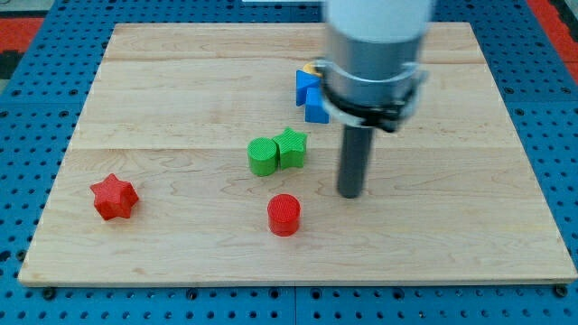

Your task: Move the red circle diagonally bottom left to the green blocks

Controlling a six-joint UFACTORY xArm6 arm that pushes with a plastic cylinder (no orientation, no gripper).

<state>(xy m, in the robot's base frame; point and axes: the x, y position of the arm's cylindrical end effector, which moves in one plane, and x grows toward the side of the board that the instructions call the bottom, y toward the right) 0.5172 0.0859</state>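
The red circle (284, 215) sits on the wooden board (181, 90), below the centre. The green circle (262, 156) and the green star (291, 147) touch each other just above it, towards the view's top. My tip (349, 193) rests on the board to the right of the red circle, a little higher, with a gap between them. It is to the lower right of the green blocks.
A red star (114, 197) lies at the view's left. Blue blocks (311, 94) sit above centre, partly hidden by the arm's body (375, 54), with a bit of yellow beside them.
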